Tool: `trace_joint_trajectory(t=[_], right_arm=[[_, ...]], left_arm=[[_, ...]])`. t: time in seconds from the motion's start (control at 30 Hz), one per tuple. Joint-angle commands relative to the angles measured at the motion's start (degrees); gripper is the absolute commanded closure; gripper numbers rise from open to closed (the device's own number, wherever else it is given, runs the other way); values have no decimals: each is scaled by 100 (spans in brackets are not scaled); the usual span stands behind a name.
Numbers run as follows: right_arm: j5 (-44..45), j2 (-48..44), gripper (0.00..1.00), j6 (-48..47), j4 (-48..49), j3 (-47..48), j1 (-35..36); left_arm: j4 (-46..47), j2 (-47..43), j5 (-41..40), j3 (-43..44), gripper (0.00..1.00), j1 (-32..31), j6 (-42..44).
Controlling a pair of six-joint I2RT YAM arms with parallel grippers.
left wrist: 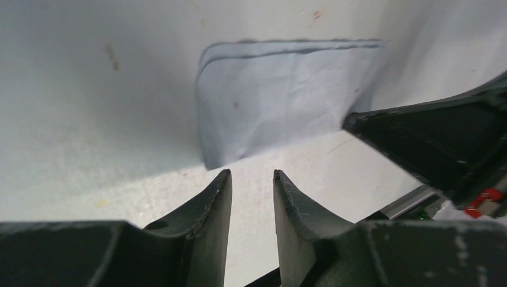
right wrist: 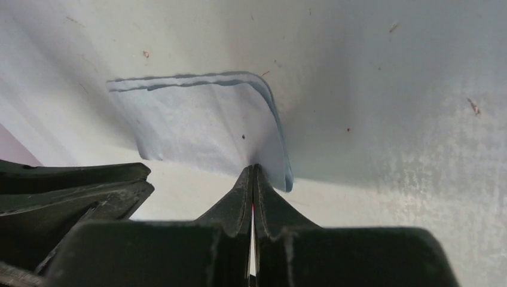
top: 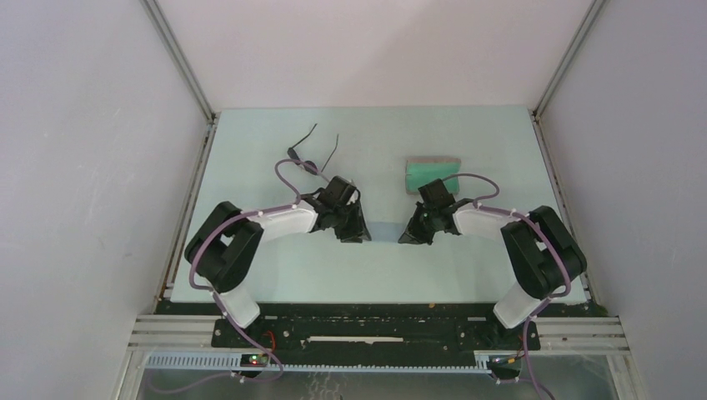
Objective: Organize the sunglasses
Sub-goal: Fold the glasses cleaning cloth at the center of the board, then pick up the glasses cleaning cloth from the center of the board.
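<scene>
Left pincer [left wrist: 251, 173]: released. Its two fingers stand a narrow gap apart with nothing between them, tips low over the counter [top: 275, 267], just near of the light blue cloth [left wrist: 281, 101].

Right pincer [right wrist: 254, 168]: clenched, fingers pressed together. The tips sit at the near edge of the cloth, close to its right corner. Whether any fabric is pinched between them cannot be told.

The two pincers face each other across the middle of the counter. The cloth lies flat between them, apparently folded, with doubled edges along its far side.

Sunglasses [top: 296, 157]: on the counter left of centre, just beyond the left pincer and close to it. The temple arms are spread and point toward the far wall. A purple cable of the left arm crosses in front of the frame, so the lenses are not clearly made out.

Grey case [top: 432, 173]: open, green lining showing, lying just beyond the right pincer, right of centre.
</scene>
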Motion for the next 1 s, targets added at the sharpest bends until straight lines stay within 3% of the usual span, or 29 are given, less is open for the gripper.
trace_joint_trajectory(t=[0.0,0.17,0.27,0.33,0.5,0.97], right_arm=[[236,-597,94,-297,-150,47,-134],[572,-907,78,-822,-543,352,-259],[572,-796,69,-982,-674,403,-395],[444,-649,67,-1083,-687,410,-488],[96,-439,67,-1265,-677,412,-771],[-586,336,68,-1281,-370,423,-700]], left_arm=[[-126,-670,-365,-191,62,12,247],[-519,-915,-773,34,58,29,339],[-609,-736,-778,167,43,110,327],[-683,-554,-797,298,39,151,370],[-602,-258,-789,281,40,220,406],[-219,330,-324,260,51,226,379]])
